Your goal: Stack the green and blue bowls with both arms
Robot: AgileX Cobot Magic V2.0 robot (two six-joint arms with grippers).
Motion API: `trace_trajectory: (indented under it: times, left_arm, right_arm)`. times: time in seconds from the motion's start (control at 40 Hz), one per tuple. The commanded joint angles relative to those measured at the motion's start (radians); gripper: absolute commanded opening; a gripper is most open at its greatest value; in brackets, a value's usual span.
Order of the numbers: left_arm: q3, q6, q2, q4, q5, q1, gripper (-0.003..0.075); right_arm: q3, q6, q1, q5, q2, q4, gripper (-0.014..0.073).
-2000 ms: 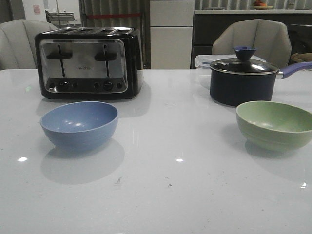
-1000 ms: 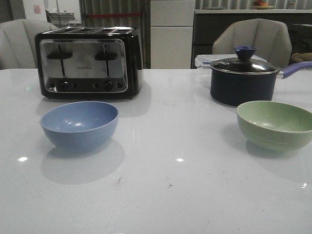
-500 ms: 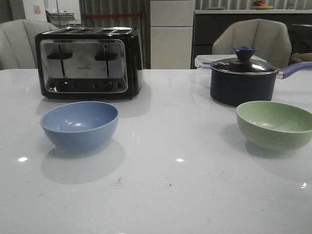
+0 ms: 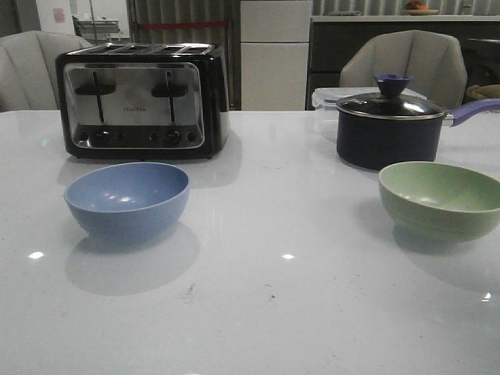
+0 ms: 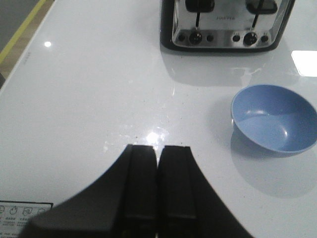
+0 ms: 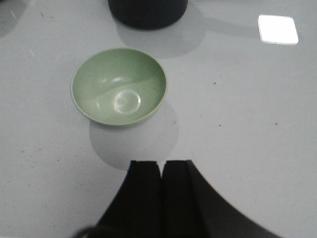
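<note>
The dusty blue bowl (image 4: 127, 198) stands upright and empty on the white table's left side, in front of the toaster; the left wrist view shows the blue bowl (image 5: 274, 118) too. The pale green bowl (image 4: 441, 198) stands upright and empty at the right, in front of the saucepan, and the right wrist view has the green bowl (image 6: 119, 87) as well. My left gripper (image 5: 158, 148) is shut on nothing, well short of the blue bowl and off to its side. My right gripper (image 6: 162, 163) is shut and empty, a short way back from the green bowl. Neither arm shows in the front view.
A black and chrome toaster (image 4: 139, 100) stands at the back left. A dark lidded saucepan (image 4: 389, 129) with a blue handle sits at the back right, a clear lidded container (image 4: 326, 98) behind it. Chairs stand beyond the table. The table's left edge (image 5: 22, 58) is near.
</note>
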Motion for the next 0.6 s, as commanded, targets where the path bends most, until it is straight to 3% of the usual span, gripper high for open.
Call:
trace_trajectory:
  times: [0.0, 0.15, 0.25, 0.35, 0.42, 0.57]
  left_arm:
    - [-0.032, -0.008, 0.044, -0.003, -0.056, 0.001, 0.0093]
    - [-0.032, 0.0, 0.087, -0.001, -0.054, 0.001, 0.0109]
    - [-0.032, 0.006, 0.099, -0.006, -0.065, 0.001, 0.0223]
    - [-0.032, 0.06, 0.101, -0.06, -0.075, 0.001, 0.0424]
    - [-0.032, 0.108, 0.101, -0.121, -0.075, 0.001, 0.0526]
    - [-0.032, 0.206, 0.101, -0.238, -0.077, -0.024, 0.0549]
  right_arm:
    - [-0.035, -0.003, 0.001, -0.055, 0.056, 0.003, 0.0057]
    - [-0.035, -0.003, 0.001, -0.048, 0.133, 0.003, 0.0094]
    - [-0.035, -0.003, 0.001, -0.055, 0.177, 0.003, 0.0246]
    - [-0.035, -0.003, 0.001, -0.073, 0.214, 0.003, 0.0443]
    - [-0.035, -0.003, 0.001, -0.094, 0.241, 0.003, 0.0532]
    - [-0.074, 0.015, -0.01, -0.146, 0.338, 0.01, 0.0553]
